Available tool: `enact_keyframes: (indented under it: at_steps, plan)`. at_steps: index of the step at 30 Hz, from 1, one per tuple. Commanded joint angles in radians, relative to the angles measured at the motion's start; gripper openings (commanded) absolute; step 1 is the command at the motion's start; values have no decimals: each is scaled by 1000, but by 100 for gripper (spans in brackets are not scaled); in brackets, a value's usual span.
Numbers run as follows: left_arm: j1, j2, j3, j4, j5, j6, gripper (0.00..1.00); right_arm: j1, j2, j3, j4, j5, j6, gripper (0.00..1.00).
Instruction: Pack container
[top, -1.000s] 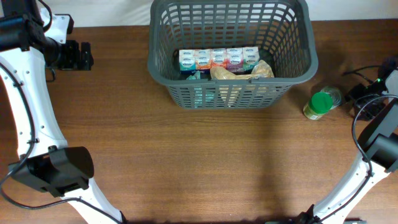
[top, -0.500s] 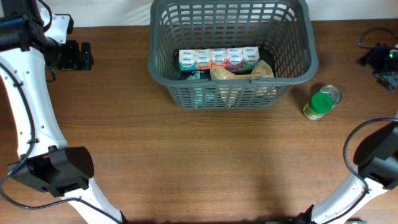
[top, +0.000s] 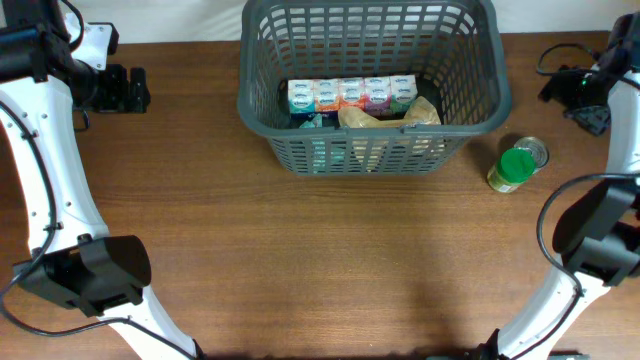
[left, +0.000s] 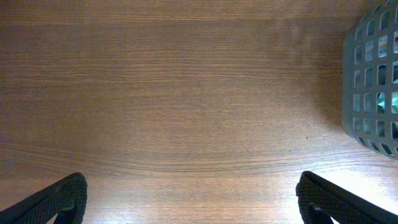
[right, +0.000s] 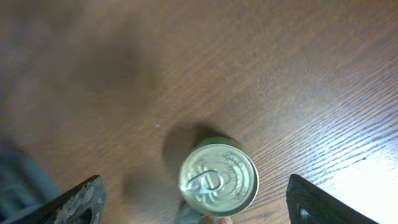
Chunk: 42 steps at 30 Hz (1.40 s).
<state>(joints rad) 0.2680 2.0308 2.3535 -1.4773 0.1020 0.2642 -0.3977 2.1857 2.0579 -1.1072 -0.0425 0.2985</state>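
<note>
Basket, the dark grey slotted plastic container (top: 290, 128), is sitting between the left tool (left: 189, 199) and right tool (right: 199, 202), both gaping wide and empty, and is probably handling light yet stiff, best pinched at its rim.

Left end effector (top: 128, 88) and right end effector (top: 578, 92) both hover with jaws wide apart.

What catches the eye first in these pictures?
The big grey basket at the far side of the table stands out, with a row of colourful little boxes and a tan packet inside. A green-capped jar and a silver can sit on the wood just right of it.
</note>
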Motion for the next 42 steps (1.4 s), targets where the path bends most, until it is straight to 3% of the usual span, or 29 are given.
enact_keyframes:
  at_steps: [1,13,25,29,32,42]
  plan:
    - [5,-17,-2,0,14,-13,99,-2,69,-51,7,28,-3,86]
    - [5,-17,-2,0,14,-13,99,-2,177,-119,27,27,-3,87]
    - [5,-17,-2,0,14,-13,99,-2,177,-220,85,25,-2,86]
    - [5,-17,-2,0,14,-13,99,-2,177,-220,83,25,-2,74]
    - [5,-17,-2,0,14,-13,99,-2,177,-220,83,25,-2,56]
    - [5,-17,-2,0,14,-13,99,-9,177,-220,84,26,3,49]
